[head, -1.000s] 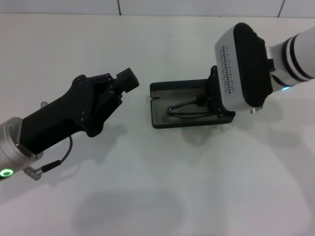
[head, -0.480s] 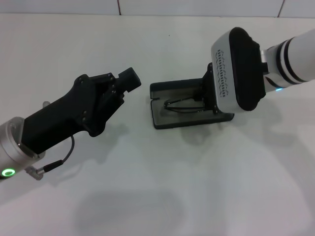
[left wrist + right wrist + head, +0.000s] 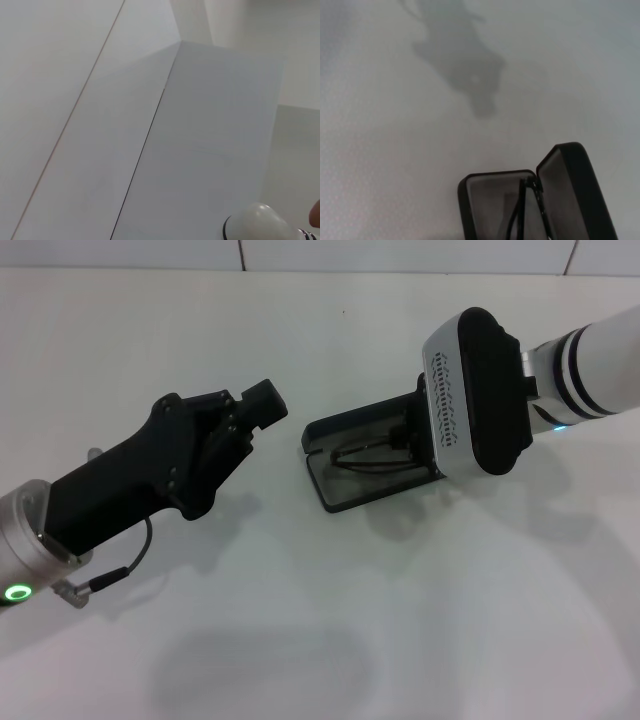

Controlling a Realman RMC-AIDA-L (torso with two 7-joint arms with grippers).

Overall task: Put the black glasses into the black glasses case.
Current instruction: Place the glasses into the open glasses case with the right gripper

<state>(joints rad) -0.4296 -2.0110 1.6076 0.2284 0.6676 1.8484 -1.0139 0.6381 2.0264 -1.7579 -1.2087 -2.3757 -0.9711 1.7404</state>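
Both temples of the black glasses lie in the black glasses case (right fingers hidden).

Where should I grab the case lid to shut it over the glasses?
Take the lid by its free long edge, the one away from the hinge, coming from the table's far side. It stands raised and tilted over the open case, with the glasses lying in the tray. The right gripper hangs over the case; the left gripper hovers off to the side.
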